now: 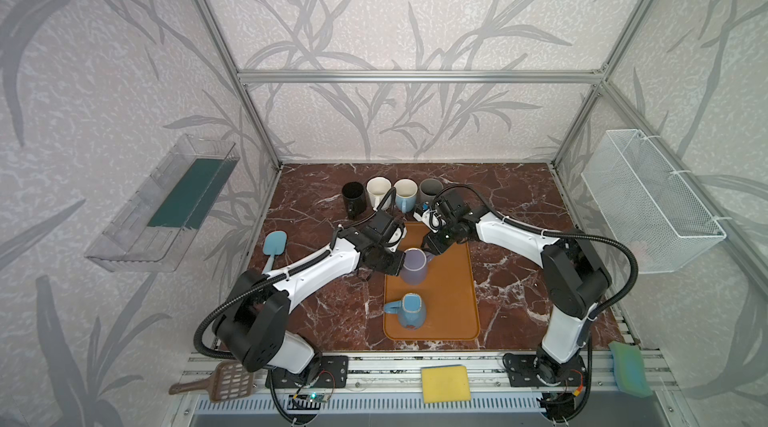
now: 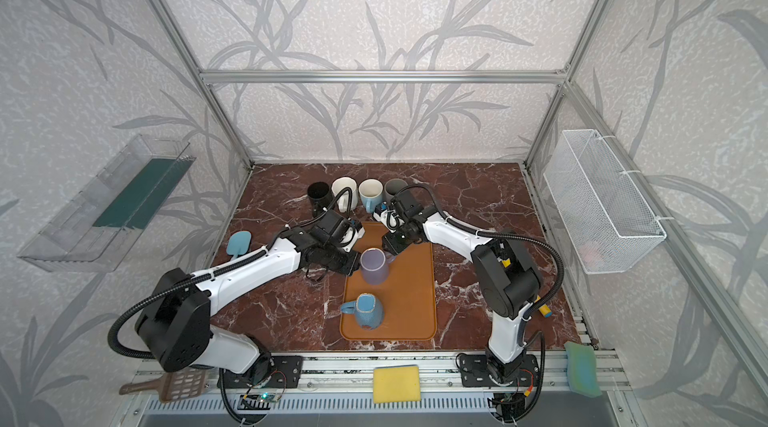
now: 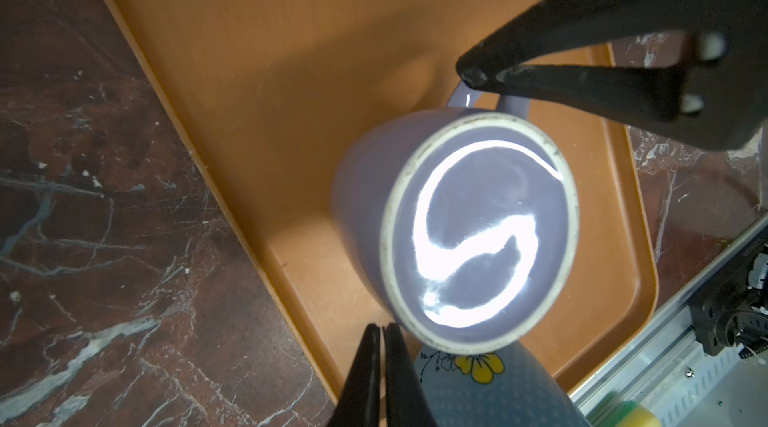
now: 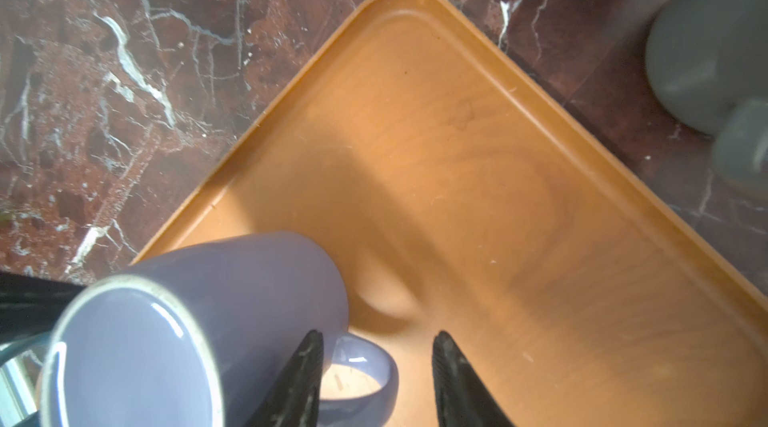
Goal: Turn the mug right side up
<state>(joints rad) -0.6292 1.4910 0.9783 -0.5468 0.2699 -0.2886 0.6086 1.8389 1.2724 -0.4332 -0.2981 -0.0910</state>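
Black left gripper: jaws pressed together, moving just beside the wall of the lilac glazed ceramic mug; whether it touched could not be told.
Mug position: base up and mouth down on the flat orange plastic tray, behind an upside-down speckled blue mug, with its handle turned toward the right arm.
Right gripper: jaws partly apart, straddling the loop handle, not yet pinching it.
Risk, grip: a glossy handle held in a thin pinch would likely swivel or slip mid-flip.
Risk, neighbours: a wide swing could strike the left gripper or the blue mug.
Risk, landing: a drop onto the hard tray could chip the rim.
Surface: red-brown marble-patterned tabletop, with a row of four upright mugs at the back.
Room: clear plastic bin on the left wall, leaf-print wallpaper, aluminium frame, white wire basket on the right wall.
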